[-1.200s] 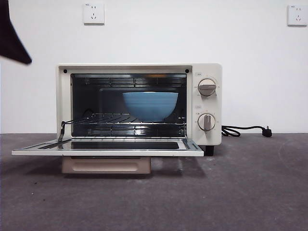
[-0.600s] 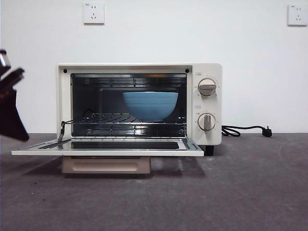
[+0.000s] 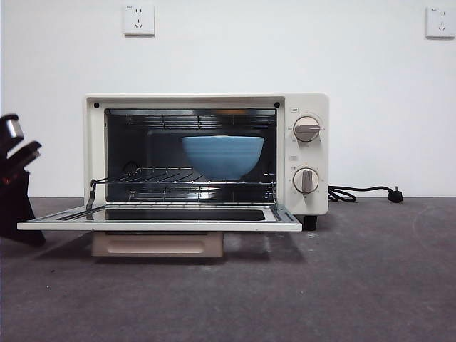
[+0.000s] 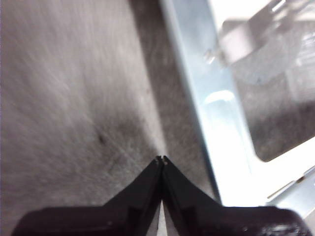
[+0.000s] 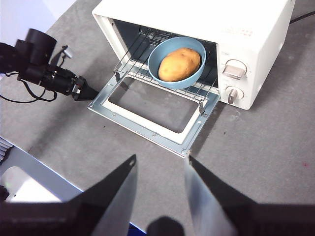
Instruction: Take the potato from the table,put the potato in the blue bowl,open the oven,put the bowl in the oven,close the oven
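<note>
The oven (image 3: 317,153) (image 5: 221,19) stands with its door (image 3: 157,225) (image 5: 138,123) folded down flat. On its wire rack sits the blue bowl (image 3: 222,157) (image 5: 157,54). The right wrist view shows the potato (image 5: 180,64) lying in the bowl; from the front the bowl's wall hides it. My left gripper (image 3: 34,236) (image 4: 161,158) (image 5: 92,96) is shut on nothing, low over the table beside the door's left end, whose metal frame (image 4: 216,123) shows close by. High above the table in front of the oven, my right gripper (image 5: 160,164) hangs open and empty.
A black cord with a plug (image 3: 363,192) trails on the table right of the oven. Two wall sockets (image 3: 138,19) (image 3: 439,21) sit high on the white wall. A pale panel (image 5: 29,182) lies past the table's edge in the right wrist view.
The left gripper has come down from the upper left corner of the front view to table height beside the open door. Oven, bowl and door have not moved.
</note>
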Controlling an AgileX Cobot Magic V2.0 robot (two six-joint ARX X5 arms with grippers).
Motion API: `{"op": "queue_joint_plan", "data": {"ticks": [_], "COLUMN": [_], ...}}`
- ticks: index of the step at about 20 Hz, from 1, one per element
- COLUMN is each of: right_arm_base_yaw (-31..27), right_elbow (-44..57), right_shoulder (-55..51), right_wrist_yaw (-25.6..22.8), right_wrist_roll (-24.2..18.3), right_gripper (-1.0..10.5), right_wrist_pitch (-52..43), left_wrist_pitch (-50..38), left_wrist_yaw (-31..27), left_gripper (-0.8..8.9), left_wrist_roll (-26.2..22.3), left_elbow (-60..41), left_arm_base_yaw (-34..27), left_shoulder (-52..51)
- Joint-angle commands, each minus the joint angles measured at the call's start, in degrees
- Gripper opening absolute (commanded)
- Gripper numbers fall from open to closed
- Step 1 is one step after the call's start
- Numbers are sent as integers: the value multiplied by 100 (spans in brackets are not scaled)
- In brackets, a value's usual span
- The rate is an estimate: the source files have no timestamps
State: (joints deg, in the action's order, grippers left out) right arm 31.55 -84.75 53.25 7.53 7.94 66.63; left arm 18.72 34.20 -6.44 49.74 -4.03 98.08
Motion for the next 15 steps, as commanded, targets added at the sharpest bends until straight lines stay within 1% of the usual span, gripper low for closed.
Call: {"op": "queue_joint_plan", "data": {"ticks": [1, 4, 7, 10, 15], "right_arm_base_yaw": [13, 13, 13, 13, 13], "right_elbow": [-17, -17, -17, -17, -17], "right_shoulder": [-11, -4, 0, 0, 0], "right_wrist_yaw": [2, -11, -17, -39, -42], "right_wrist_roll": [61, 59, 59, 57, 57], "right_gripper": [158, 159, 158, 158, 158], "right_wrist_pitch": [-15, -15, -22, -66, -98], "left_wrist_pitch": [-66, -94, -138, -190, -461], "left_wrist_yaw": [284, 568, 737, 1259, 2107], "left_gripper": [-8, -8, -8, -8, -8], "left_wrist_roll": [-90, -90, -81, -61, 278], "left_elbow": [-81, -81, -85, -85, -83], "left_arm_base_yaw": [-7, -7, 13, -15, -138], "left_shoulder": [227, 345, 345, 345, 321]}}
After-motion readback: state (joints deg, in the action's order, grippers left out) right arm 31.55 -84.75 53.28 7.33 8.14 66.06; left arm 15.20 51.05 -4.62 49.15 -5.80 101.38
